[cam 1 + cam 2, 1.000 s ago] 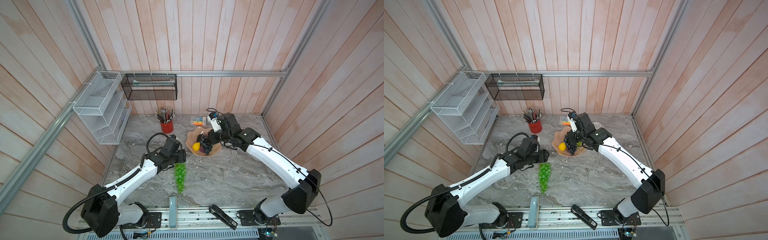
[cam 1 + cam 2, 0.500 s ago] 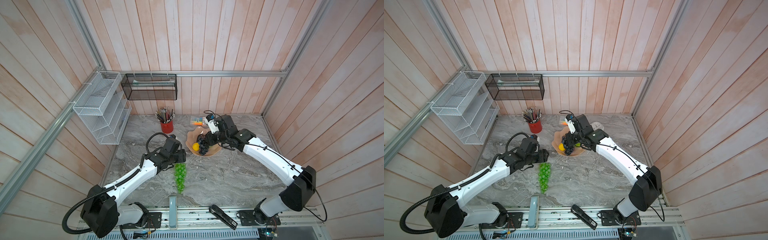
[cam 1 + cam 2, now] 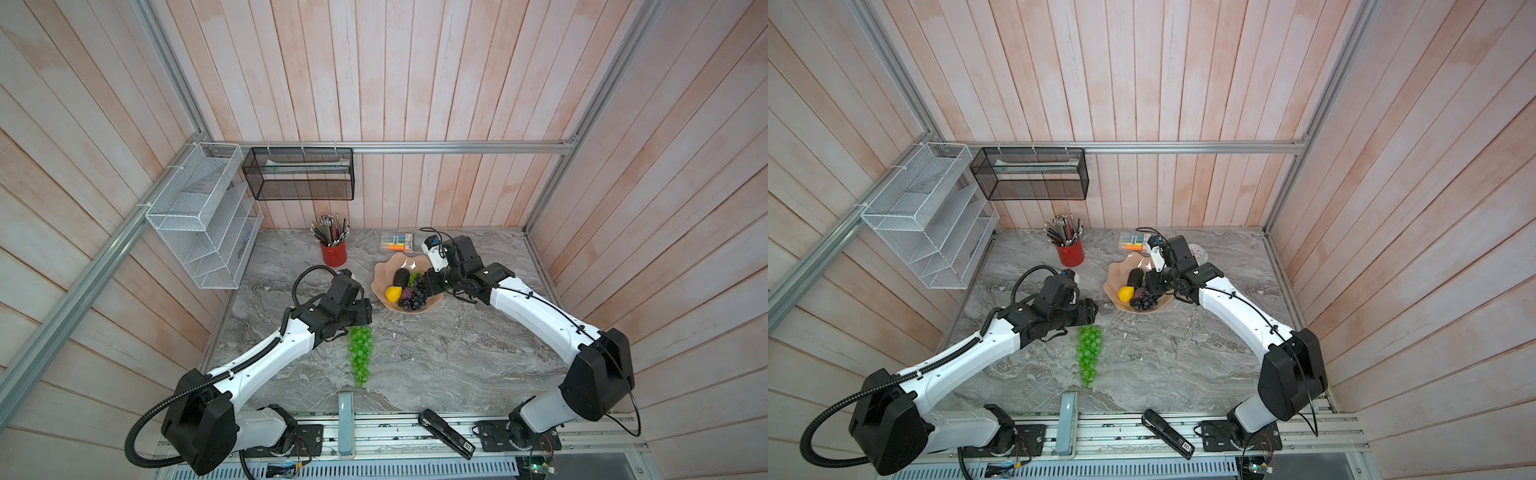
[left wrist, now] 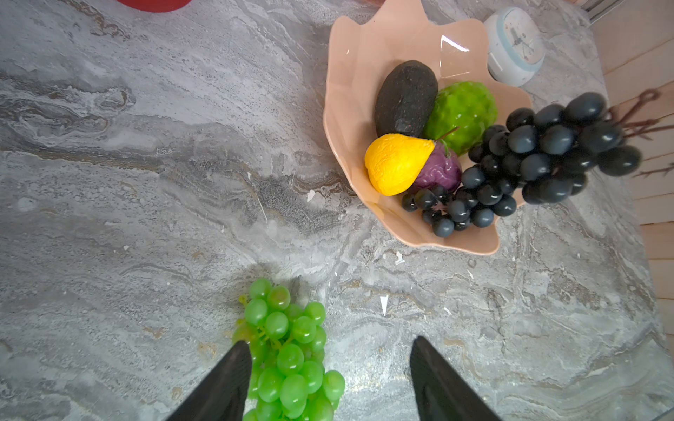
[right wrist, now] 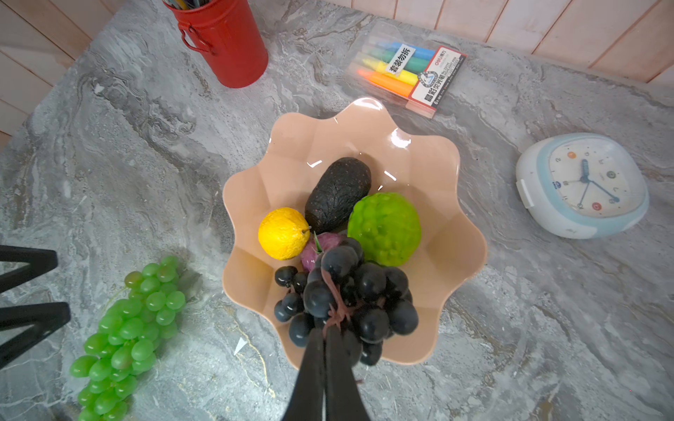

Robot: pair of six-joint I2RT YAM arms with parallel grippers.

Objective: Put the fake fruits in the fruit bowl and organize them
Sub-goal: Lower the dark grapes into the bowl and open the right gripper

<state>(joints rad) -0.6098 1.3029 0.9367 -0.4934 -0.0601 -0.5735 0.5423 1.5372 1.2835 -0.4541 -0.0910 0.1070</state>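
Observation:
The peach-pink fruit bowl (image 3: 384,266) (image 3: 1121,266) (image 5: 328,138) holds the dark avocado (image 5: 337,195), bumpy lime-green ball (image 5: 384,229), yellow ball (image 5: 282,233) and purple ball (image 5: 321,248). My right gripper (image 5: 325,330) (image 3: 428,282) is shut on the brown stem of the black-purple grape bunch (image 5: 364,291) (image 4: 539,153). The bunch's lower end hangs into the near side of the bowl. The green grape bunch (image 3: 360,357) (image 4: 288,350) lies on the marble in front of the bowl. My left gripper (image 4: 330,342) (image 3: 365,316) stands open over its top end, one finger right beside the grapes.
A red pencil cup (image 3: 333,252) stands left of the bowl, with a highlighter pack (image 5: 408,73) behind the bowl. A white clock (image 5: 583,186) is to the bowl's right. Wire racks (image 3: 199,216) hang on the left wall. A black stapler (image 3: 446,432) lies at the front rail.
My right gripper has shifted slightly over the bowl and lowered the black grapes toward its near side. The left arm and the green grapes have not moved.

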